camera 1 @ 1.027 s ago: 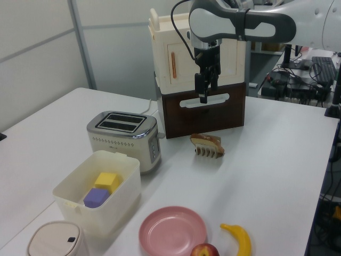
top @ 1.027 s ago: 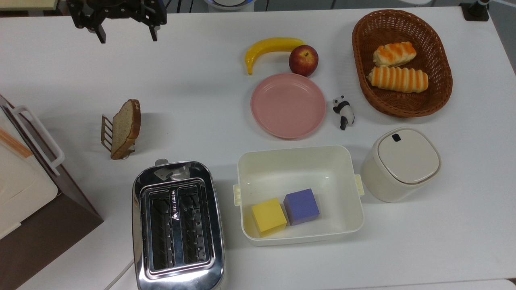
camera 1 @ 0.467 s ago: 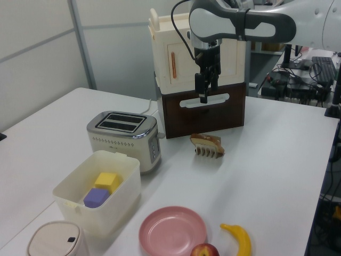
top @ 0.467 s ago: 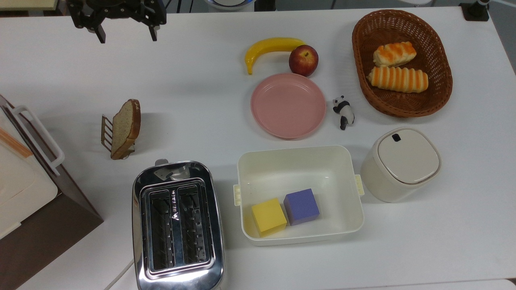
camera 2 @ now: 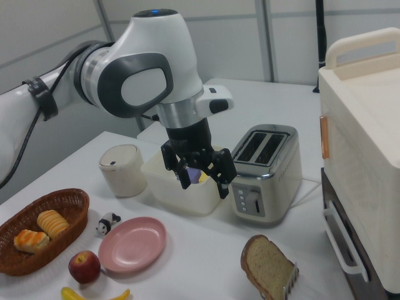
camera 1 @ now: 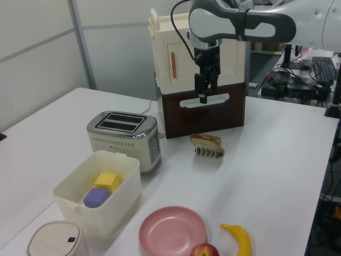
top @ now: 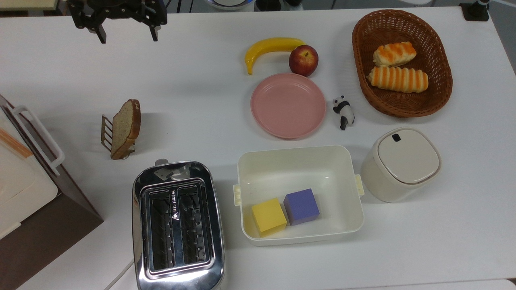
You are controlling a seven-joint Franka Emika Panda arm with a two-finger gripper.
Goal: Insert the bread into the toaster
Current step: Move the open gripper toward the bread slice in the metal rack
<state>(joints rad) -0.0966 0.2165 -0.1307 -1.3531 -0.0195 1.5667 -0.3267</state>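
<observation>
**Claw spread and empty, parked high above the table's far edge**

Claw point(top: 125, 33): you have it hanging with both fingers apart and nothing between them. Against the pictures from a second ago, nothing on the table has moved and the claw sits in the same spot. Judgement: the approach has not begun and the whole task lies ahead.

Arm pose: in the right view the wrist points straight down, fingers point(camera 2: 224, 187) aimed at the table and well clear of it.

Items, taken left to right across the top view, each placed from the claw:

1. Cabinet point(top: 24, 189), white over brown, to the top view's left of the claw and far nearer the camera's bottom edge.
2. Bread point(top: 126, 128), leaning upright in a small rack point(top: 107, 133), well below the claw in the top view and almost straight under its line.
3. Toaster point(top: 177, 225), chrome, both slots bare, beyond the bread from the claw and slightly to the top view's right.
4. Tub point(top: 299, 193) with two blocks, far to the claw's right in the top view.
5. Basket point(top: 403, 108) of rolls, farthest right.

Judgement: you will need to descend onto the slice's top edge first.
</observation>
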